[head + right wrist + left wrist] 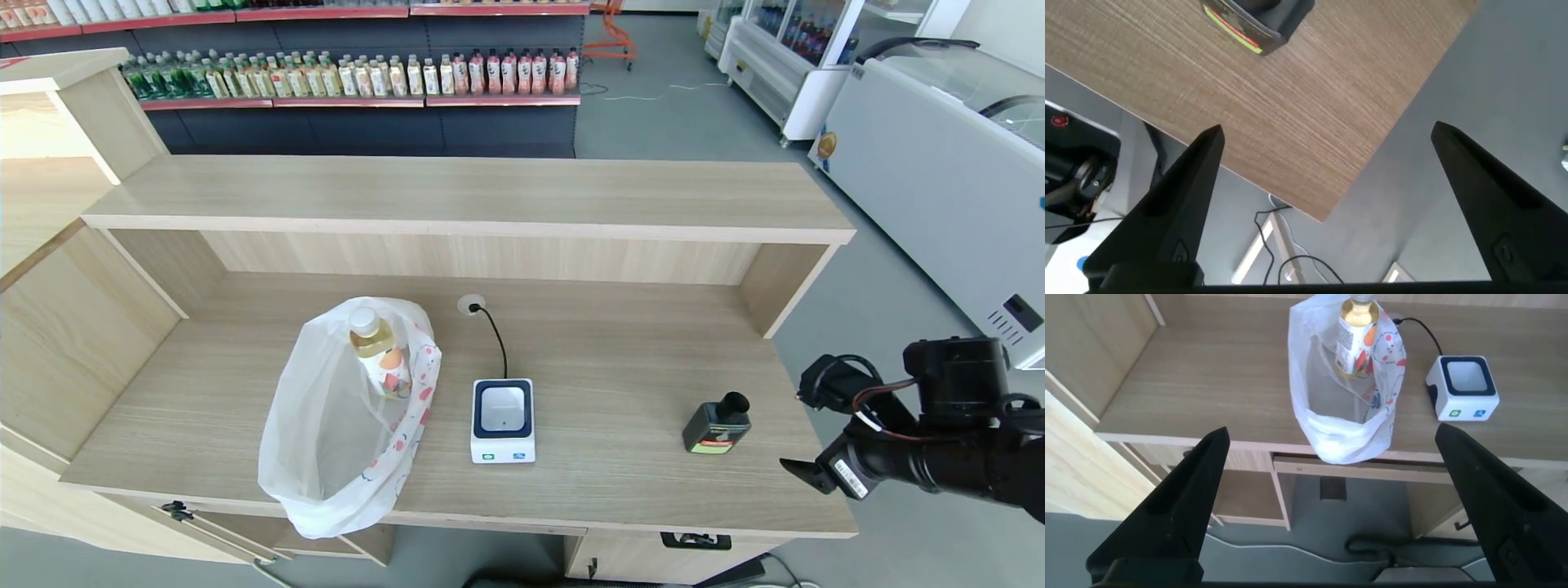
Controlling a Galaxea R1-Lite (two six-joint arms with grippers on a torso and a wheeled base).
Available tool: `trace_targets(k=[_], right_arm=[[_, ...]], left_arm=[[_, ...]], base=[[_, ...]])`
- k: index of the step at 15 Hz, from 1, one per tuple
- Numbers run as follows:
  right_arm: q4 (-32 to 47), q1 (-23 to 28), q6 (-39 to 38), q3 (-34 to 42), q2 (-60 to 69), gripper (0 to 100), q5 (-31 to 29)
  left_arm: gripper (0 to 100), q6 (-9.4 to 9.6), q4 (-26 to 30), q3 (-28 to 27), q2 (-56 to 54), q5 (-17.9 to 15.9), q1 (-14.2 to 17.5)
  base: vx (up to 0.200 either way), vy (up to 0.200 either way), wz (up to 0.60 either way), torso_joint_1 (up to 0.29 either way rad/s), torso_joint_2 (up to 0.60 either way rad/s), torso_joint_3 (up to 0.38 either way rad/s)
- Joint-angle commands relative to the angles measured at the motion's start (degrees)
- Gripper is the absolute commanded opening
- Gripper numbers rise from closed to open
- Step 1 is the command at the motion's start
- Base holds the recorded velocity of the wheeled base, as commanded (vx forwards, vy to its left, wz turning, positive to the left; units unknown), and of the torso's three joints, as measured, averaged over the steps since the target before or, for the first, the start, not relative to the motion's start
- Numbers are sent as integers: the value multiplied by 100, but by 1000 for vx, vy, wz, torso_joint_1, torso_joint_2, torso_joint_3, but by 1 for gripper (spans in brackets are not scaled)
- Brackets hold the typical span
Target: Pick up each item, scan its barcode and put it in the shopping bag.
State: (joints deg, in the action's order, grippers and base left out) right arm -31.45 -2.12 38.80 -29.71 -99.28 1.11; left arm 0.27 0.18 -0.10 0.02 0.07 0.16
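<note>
- On the wooden counter [620, 384], the barcode scanner [503, 418] is our landmark: a white box with its window facing up and its cable [495, 331] running to a hole behind it.
- Well to the right of the scanner sits the small dark bottle [717, 425], black cap uppermost and apparently upright. By our reading it is the 1 item not yet scanned.
- Just left of the scanner, not touching it, slumps the white shopping bag [343, 425], its mouth open and 1 drink bottle [377, 347] leaning inside.
- Farther right of the scanner than the dark bottle, off the counter's end, hangs the right gripper [1327, 139], its 2 fingers spread wide with nothing between them.
- Left of the scanner, out past the counter's front edge, the left gripper [1331, 437] is likewise spread wide and empty.
- Handling, as we judge it: the dark bottle looks rigid, light and squat, perhaps smooth-sided, so it may slip or tip. We would close on the body below the cap and keep the label side free for the scanner window.
- The bag looks like thin, limp film that should fold under a nudge.
- Labels: the dark bottle carries a band of red, orange and green, the drink bottle a peach-coloured picture, and the bag pink spots. The print is too small for us to read.
</note>
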Motion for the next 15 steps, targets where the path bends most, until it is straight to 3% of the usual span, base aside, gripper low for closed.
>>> trace_targets(k=[1,6,7,15], right_arm=[[-89,-175,66,-184,-549,100,91],[-98,-280,224,-571,-997,100,408],[-98,-280,286,-624,-1050,0,469],[-195,-271,479,-738,-1129,0,610]], left_arm=[[100,0,-1,1,-2,1,2],[100,0,-1,1,-2,1,2],[100,0,-1,1,-2,1,2],[100,0,-1,1,-2,1,2]], base=[[0,0,0,0,0,0],[0,0,0,0,0,0],[0,0,0,0,0,0],[0,0,0,0,0,0]])
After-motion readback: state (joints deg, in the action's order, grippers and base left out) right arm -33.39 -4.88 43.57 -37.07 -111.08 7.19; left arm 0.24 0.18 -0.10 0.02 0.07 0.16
